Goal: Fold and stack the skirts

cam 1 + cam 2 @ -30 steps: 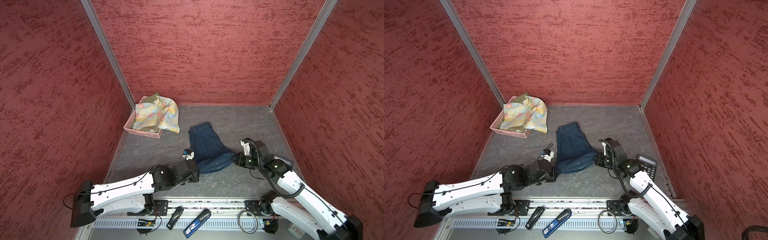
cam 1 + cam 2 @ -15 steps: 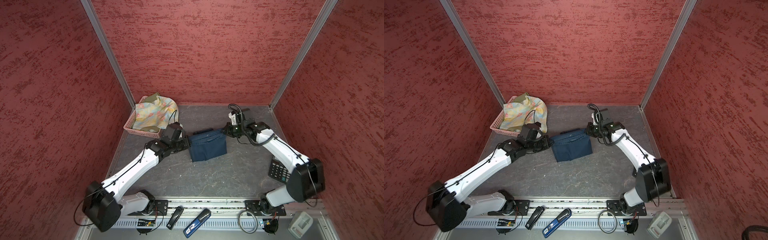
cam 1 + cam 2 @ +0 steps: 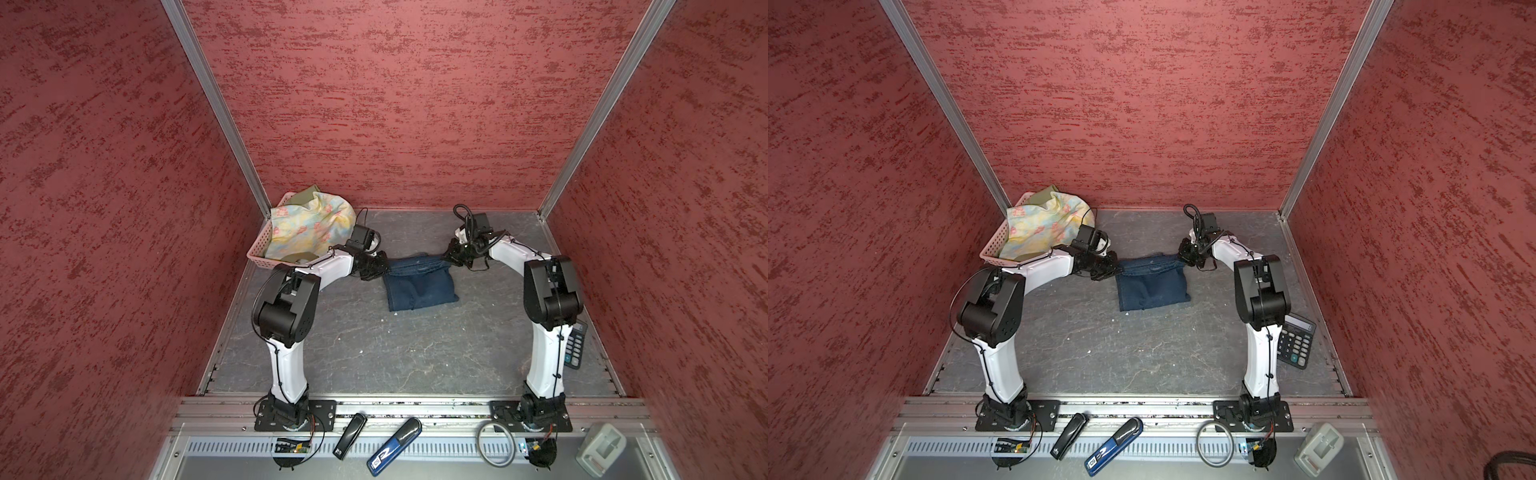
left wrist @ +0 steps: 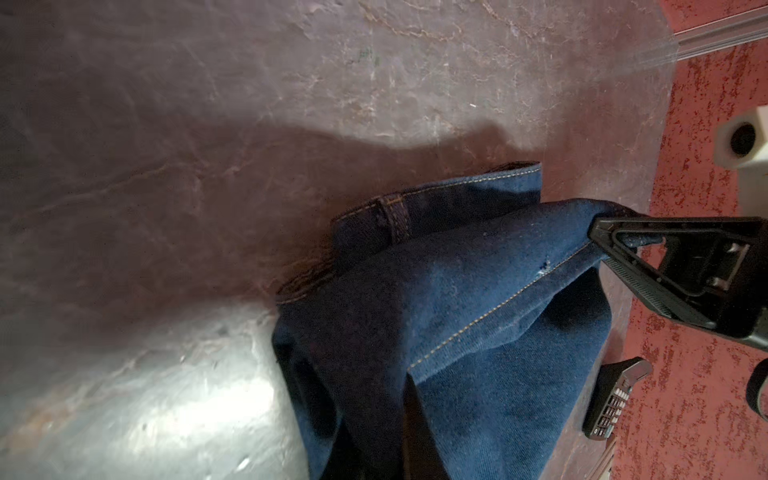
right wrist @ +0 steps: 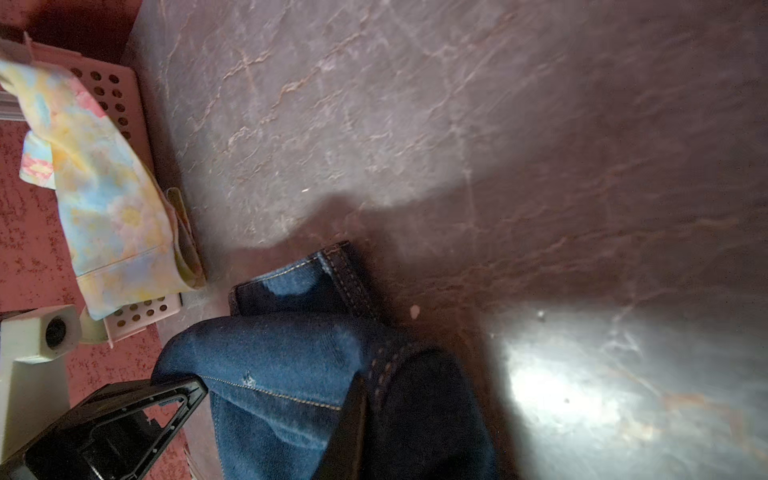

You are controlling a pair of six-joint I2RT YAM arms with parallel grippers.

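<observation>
Left wrist view: denim skirt (image 4: 478,332) fills the lower middle of the frame. One corner of its top layer is pinched in the right gripper (image 4: 600,232), jaws clamped hard on the cloth. A lower layer with a belt loop sits underneath on the table (image 4: 208,124). Right wrist view shows the same at the other end: left gripper (image 5: 183,392) clenched on the opposite corner of the same skirt, with the pink basket (image 5: 124,95) close behind it. In both top views the denim skirt (image 3: 419,286) is a rough folded rectangle on the table, to the right of the basket (image 3: 259,254) and not touching it. The skirt's far edge is stretched taut between the two grippers and the rest lies flat. The left gripper (image 3: 380,268) holds the corner nearer the basket, and the right gripper (image 3: 449,257) holds the corner farther from it. Pastel skirt (image 3: 307,228) is heaped in the basket and spills over the rim on the denim side. Olive skirt (image 3: 305,195) is under it in the basket, showing at the back end and again at the front rim. Calculator (image 3: 575,345) is on the table edge well apart from the basket, past the right arm, partly hidden by it.
</observation>
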